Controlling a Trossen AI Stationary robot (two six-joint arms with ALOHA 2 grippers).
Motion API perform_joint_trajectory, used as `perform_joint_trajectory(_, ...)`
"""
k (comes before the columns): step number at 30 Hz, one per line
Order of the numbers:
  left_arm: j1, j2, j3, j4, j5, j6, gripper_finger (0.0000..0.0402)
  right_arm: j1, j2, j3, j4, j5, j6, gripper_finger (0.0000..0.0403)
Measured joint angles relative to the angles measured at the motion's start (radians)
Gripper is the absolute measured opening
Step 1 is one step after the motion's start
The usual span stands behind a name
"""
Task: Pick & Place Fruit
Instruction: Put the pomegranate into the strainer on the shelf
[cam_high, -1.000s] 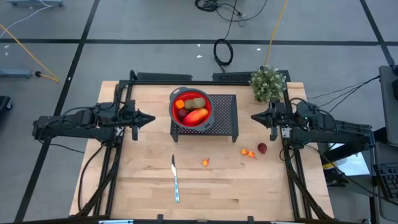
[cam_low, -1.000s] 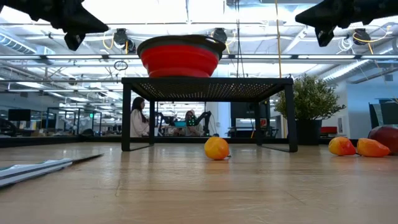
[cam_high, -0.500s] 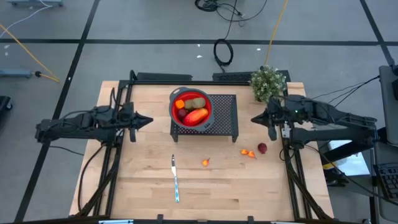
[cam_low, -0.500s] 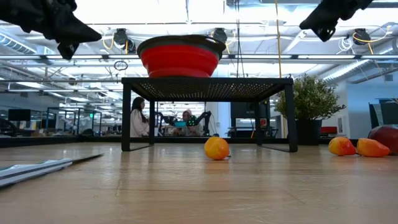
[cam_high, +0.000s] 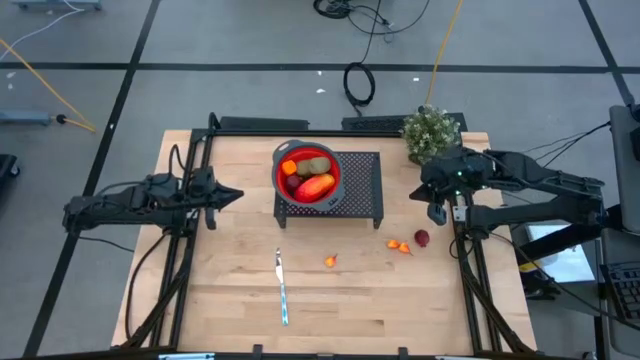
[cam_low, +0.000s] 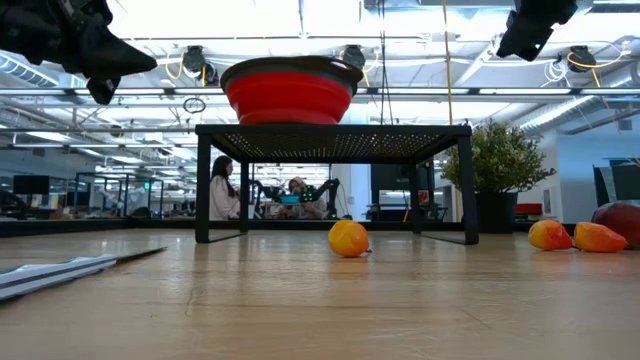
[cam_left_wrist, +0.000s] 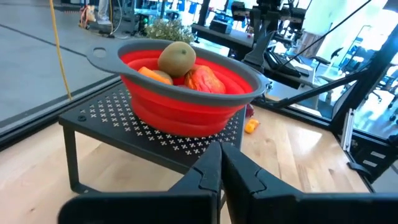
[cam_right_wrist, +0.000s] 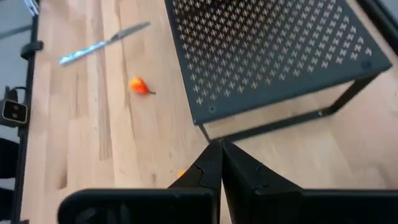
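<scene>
Dark fingers of the left claw (cam_high: 236, 194) are pressing together on nothing, hovering beside the black mesh stand (cam_high: 360, 190). Opposite, the right claw (cam_high: 434, 213) is hanging closed and empty above the table (cam_high: 220, 290). Red bowl (cam_high: 308, 172) on the stand is holding the red-orange fruit (cam_high: 316, 186) and kiwi (cam_high: 318, 165). Small orange pieces (cam_high: 400, 246), what looks like a dark red one (cam_high: 422, 238), and another orange piece (cam_high: 330, 261) are lying on the wood near the knife (cam_high: 282, 287).
</scene>
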Motion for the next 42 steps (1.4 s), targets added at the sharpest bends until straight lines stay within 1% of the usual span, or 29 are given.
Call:
perform_joint_trajectory(3,0.0,-0.015,-0.004,-0.002,0.0,0.014,0.0004,0.0,0.03,0.03,-0.047,0.001,0.041,0.0)
perform_joint_trajectory(11,0.0,-0.018,-0.004,-0.006,-0.01,0.092,0.0011,0.0,0.061,0.055,-0.148,0.001,0.278,0.0)
perform_joint_trajectory(16,0.0,-0.018,-0.008,-0.014,-0.01,0.089,0.0002,0.0,0.064,0.055,-0.221,-0.001,0.442,0.0)
perform_joint_trajectory(21,0.0,-0.018,-0.077,0.071,0.0,0.051,0.0009,0.0,0.064,0.055,-0.267,-0.002,0.543,0.0)
perform_joint_trajectory(26,0.0,-0.018,-0.138,0.148,0.001,0.045,0.0002,0.0,0.068,0.055,-0.271,-0.002,0.596,0.0)
perform_joint_trajectory(30,0.0,-0.018,-0.141,0.151,0.001,0.063,0.0011,0.0,0.072,0.055,-0.271,-0.002,0.611,0.0)
perform_joint_trajectory(34,0.0,-0.018,-0.141,0.151,0.002,0.106,0.0003,0.0,0.074,0.055,-0.271,-0.002,0.611,0.0)
perform_joint_trajectory(42,0.0,-0.018,-0.141,0.151,0.062,0.152,0.0006,0.0,0.073,0.055,-0.271,-0.002,0.611,0.0)
